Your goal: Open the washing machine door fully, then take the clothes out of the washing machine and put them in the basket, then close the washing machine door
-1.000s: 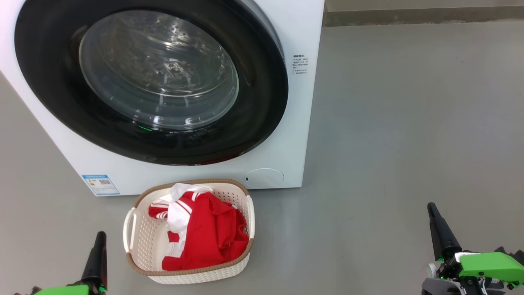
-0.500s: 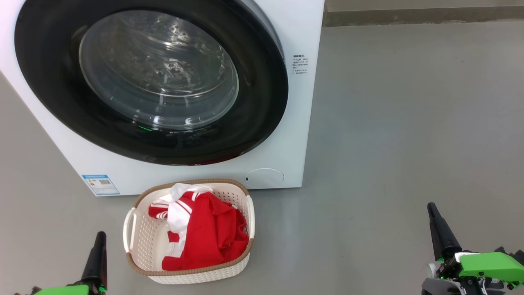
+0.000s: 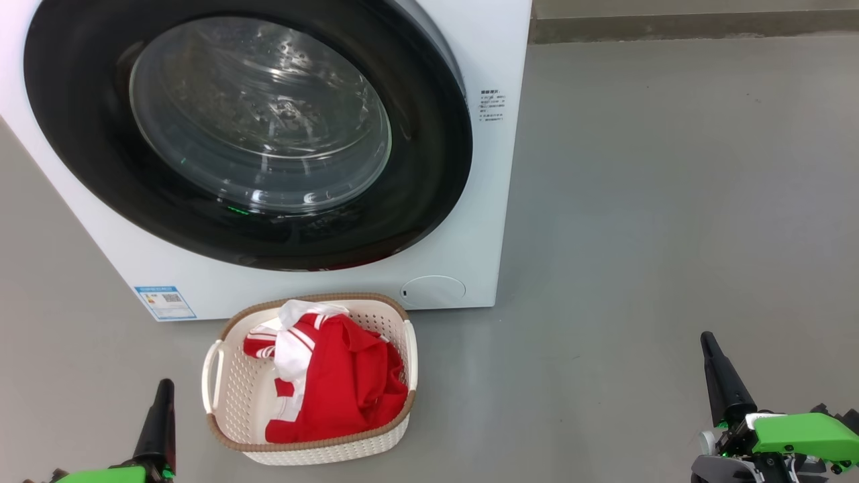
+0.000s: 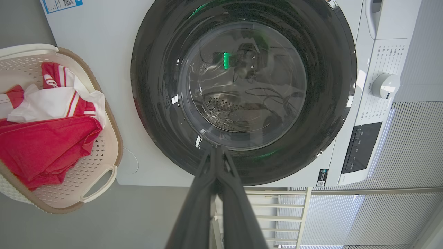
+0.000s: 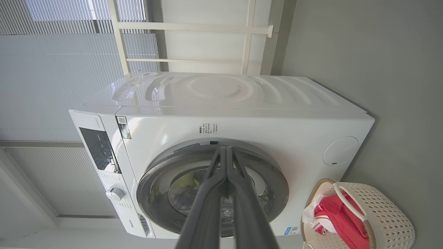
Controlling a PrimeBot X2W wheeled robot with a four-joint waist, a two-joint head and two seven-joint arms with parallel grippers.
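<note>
The washing machine [image 3: 483, 221] stands on the floor with its round black-rimmed door [image 3: 248, 127] shut flat against the front. In front of it sits the cream basket [image 3: 228, 402] with the red and white clothes [image 3: 335, 382] piled inside. My left gripper [image 3: 163, 386] is shut at the lower left, just left of the basket, holding nothing. My right gripper [image 3: 706, 339] is shut at the lower right, well away on bare floor. The left wrist view shows the door [image 4: 242, 86], the basket [image 4: 104, 180], the clothes [image 4: 45, 145] and my shut fingers [image 4: 216, 150]. The right wrist view shows machine [image 5: 242, 97] and basket [image 5: 380, 214].
Grey floor [image 3: 671, 201] spreads wide to the right of the machine up to a wall base [image 3: 691, 27]. The control panel with a white dial [image 4: 386, 84] sits beside the door. Slatted blinds and a white frame [image 5: 193, 34] stand behind the machine.
</note>
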